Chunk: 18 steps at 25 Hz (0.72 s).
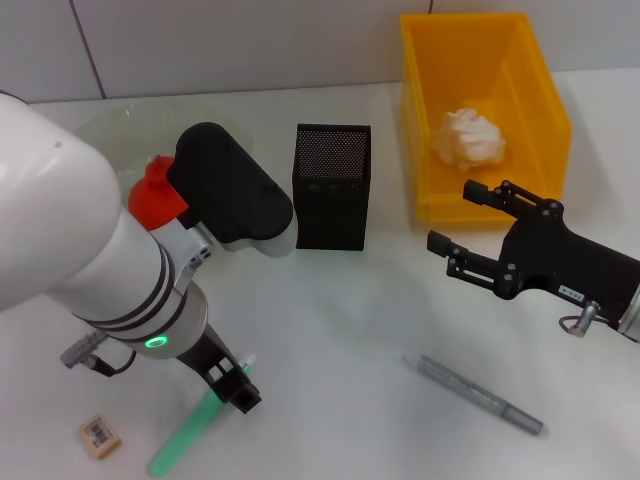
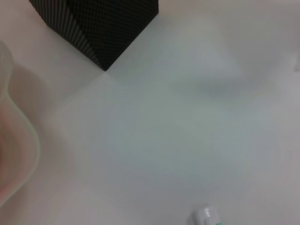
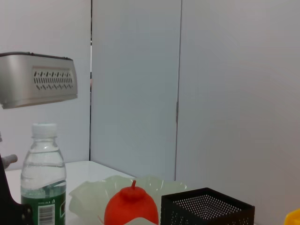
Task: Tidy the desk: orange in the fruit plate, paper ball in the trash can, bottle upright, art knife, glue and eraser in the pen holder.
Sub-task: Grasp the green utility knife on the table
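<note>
The orange lies in the pale-green fruit plate; both also show in the right wrist view, the orange in the plate. The paper ball lies in the yellow trash can. The bottle stands upright; my left arm hides it in the head view. The black mesh pen holder stands mid-table. A green glue stick lies at the front left, with my left gripper right over its white-capped end. The eraser lies beside it. The grey art knife lies at the front right. My right gripper is open and empty, in front of the trash can.
My bulky left arm covers the table's left side. The pen holder and the plate rim show in the left wrist view. A grey box-like device hangs above the bottle in the right wrist view.
</note>
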{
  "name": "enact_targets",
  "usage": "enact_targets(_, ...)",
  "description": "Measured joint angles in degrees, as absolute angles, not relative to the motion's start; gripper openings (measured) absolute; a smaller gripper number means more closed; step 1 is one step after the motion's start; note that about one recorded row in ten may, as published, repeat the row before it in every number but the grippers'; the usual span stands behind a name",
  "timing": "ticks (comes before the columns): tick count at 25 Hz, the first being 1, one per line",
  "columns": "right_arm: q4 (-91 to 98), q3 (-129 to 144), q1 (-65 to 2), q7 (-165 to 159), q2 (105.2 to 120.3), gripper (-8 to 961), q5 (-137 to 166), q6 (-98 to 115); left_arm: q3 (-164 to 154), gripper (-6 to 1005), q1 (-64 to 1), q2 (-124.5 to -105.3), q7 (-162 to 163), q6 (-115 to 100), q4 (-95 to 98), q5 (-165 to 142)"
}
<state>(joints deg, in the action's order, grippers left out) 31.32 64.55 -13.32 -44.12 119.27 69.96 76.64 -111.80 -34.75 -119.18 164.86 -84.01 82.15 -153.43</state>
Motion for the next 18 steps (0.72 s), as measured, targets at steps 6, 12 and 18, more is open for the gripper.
enact_targets(6, 31.27, 64.6, -13.52, -44.11, 119.27, 766, 69.98, 76.64, -111.89, 758, -34.72, -119.18, 164.88, -83.3, 81.56, -153.43)
enact_targets(12, 31.28, 64.6, -13.55, -44.11, 119.27, 766, 69.98, 76.64, -111.9, 755, -34.8, -119.18, 164.88, -83.29, 81.56, -153.24)
enact_targets(18, 31.29, 64.6, -13.6, -44.12, 119.27, 766, 69.98, 76.64, -112.06, 753, -35.11, -119.18, 164.88, -83.31, 81.56, -153.15)
